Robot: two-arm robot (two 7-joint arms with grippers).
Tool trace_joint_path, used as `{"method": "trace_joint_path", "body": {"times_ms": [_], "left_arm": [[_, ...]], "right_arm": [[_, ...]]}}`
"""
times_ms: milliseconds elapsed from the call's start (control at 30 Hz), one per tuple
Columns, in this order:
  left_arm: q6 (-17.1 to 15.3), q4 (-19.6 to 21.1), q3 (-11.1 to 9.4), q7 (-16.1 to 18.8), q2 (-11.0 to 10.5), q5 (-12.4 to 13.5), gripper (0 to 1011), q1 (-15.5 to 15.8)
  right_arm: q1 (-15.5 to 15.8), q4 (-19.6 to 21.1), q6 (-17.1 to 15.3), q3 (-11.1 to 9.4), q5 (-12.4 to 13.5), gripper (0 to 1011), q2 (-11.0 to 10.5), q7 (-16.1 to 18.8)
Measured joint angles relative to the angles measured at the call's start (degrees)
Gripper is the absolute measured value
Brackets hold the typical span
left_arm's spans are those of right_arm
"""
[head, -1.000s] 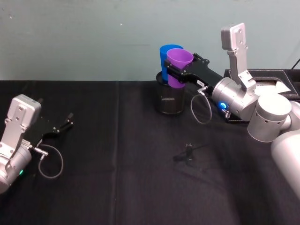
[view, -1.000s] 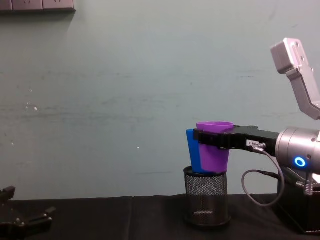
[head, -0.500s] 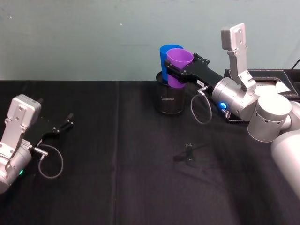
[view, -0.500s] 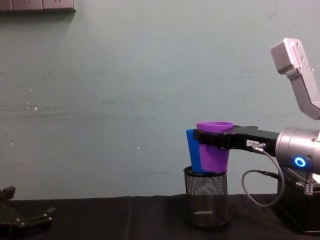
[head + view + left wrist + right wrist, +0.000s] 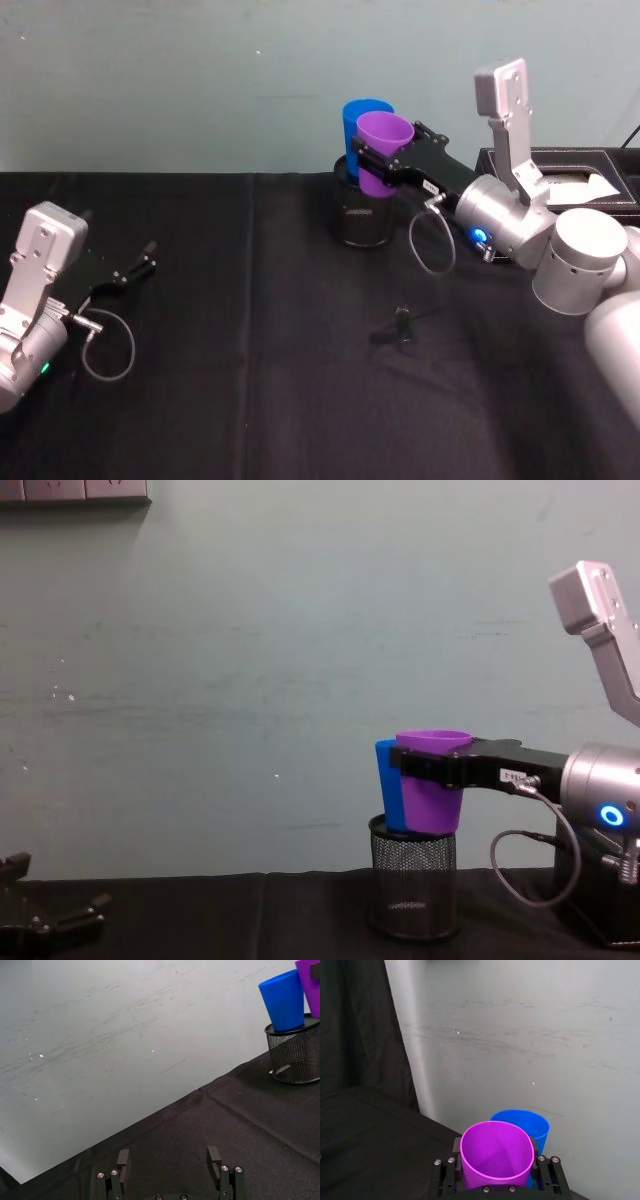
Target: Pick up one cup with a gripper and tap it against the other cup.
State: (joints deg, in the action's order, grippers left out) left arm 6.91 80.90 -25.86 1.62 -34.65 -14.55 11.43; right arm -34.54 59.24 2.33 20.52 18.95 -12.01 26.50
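Black cloth over table, pale teal wall behind. Purple cup: smooth, plain, tapered, rim round and undamaged; clamped upright between the fingers of the right gripper, raised over the rim of the black mesh pen holder. Blue cup: same shape, standing on top of the holder, just behind and against the purple one; actual contact cannot be confirmed. Left gripper parked low at table's left, fingers spread, holding nothing.
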Motion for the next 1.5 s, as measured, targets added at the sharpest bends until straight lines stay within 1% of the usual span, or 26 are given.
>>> {"method": "trace_joint_path", "body": {"times_ms": [133,233,300,367,433,467,533,633,700,733,767,800,900,933,967,1000,1100,1200,1300,1367,1400,1433,1500], "left_arm": [[0.00,0.00,0.00,0.00,0.00,0.00,1000,0.00],[0.00,0.00,0.00,0.00,0.00,0.00,1000,0.00],[0.00,0.00,0.00,0.00,0.00,0.00,1000,0.00],[0.00,0.00,0.00,0.00,0.00,0.00,1000,0.00],[0.00,0.00,0.00,0.00,0.00,0.00,1000,0.00],[0.00,0.00,0.00,0.00,0.00,0.00,1000,0.00],[0.00,0.00,0.00,0.00,0.00,0.00,1000,0.00],[0.00,0.00,0.00,0.00,0.00,0.00,1000,0.00],[0.00,0.00,0.00,0.00,0.00,0.00,1000,0.00],[0.00,0.00,0.00,0.00,0.00,0.00,1000,0.00],[0.00,0.00,0.00,0.00,0.00,0.00,1000,0.00],[0.00,0.00,0.00,0.00,0.00,0.00,1000,0.00],[0.00,0.00,0.00,0.00,0.00,0.00,1000,0.00],[0.00,0.00,0.00,0.00,0.00,0.00,1000,0.00],[0.00,0.00,0.00,0.00,0.00,0.00,1000,0.00],[0.00,0.00,0.00,0.00,0.00,0.00,1000,0.00],[0.00,0.00,0.00,0.00,0.00,0.00,1000,0.00],[0.00,0.00,0.00,0.00,0.00,0.00,1000,0.00],[0.00,0.00,0.00,0.00,0.00,0.00,1000,0.00],[0.00,0.00,0.00,0.00,0.00,0.00,1000,0.00],[0.00,0.00,0.00,0.00,0.00,0.00,1000,0.00],[0.00,0.00,0.00,0.00,0.00,0.00,1000,0.00],[0.00,0.00,0.00,0.00,0.00,0.00,1000,0.00]], "right_arm": [[2.52,3.38,-1.11,-0.21,0.65,734,-0.88,-0.25],[3.87,5.16,-1.48,-0.32,1.01,734,-1.35,-0.36],[5.70,7.73,-1.86,-0.52,1.59,734,-2.05,-0.67],[6.15,8.38,-1.96,-0.55,1.71,734,-2.22,-0.72],[7.42,10.18,-2.24,-0.64,2.01,734,-2.73,-1.06],[8.34,11.72,-2.47,-0.70,2.14,734,-3.17,-1.32],[9.35,13.14,-2.68,-0.75,2.19,734,-3.64,-1.72],[12.11,17.12,-3.20,-0.92,2.37,734,-4.87,-2.56],[13.29,18.57,-3.39,-0.96,2.50,734,-5.39,-2.81],[14.36,19.85,-3.48,-1.03,2.60,734,-5.86,-2.96],[14.36,19.85,-3.48,-1.03,2.60,734,-5.86,-2.96],[15.57,21.20,-3.56,-1.05,2.62,734,-6.37,-3.05],[17.95,23.50,-3.39,-0.98,2.46,734,-7.43,-3.47],[19.16,24.47,-3.03,-0.88,2.07,734,-7.85,-3.87],[19.16,24.47,-3.03,-0.88,2.07,734,-7.85,-3.87],[20.36,25.33,-2.56,-0.85,1.70,734,-8.16,-4.23],[22.41,26.07,-1.49,-0.91,1.23,734,-8.44,-4.76],[23.80,26.14,-0.48,-1.00,0.86,734,-8.43,-5.12],[25.60,25.41,1.78,-1.15,-0.27,734,-8.06,-5.81],[26.23,24.96,2.78,-1.22,-0.89,734,-7.82,-6.21],[26.78,24.46,3.81,-1.26,-1.59,734,-7.52,-6.59],[26.78,24.46,3.81,-1.26,-1.59,734,-7.52,-6.59],[27.38,23.50,5.42,-1.38,-2.55,734,-7.04,-7.02]]}}
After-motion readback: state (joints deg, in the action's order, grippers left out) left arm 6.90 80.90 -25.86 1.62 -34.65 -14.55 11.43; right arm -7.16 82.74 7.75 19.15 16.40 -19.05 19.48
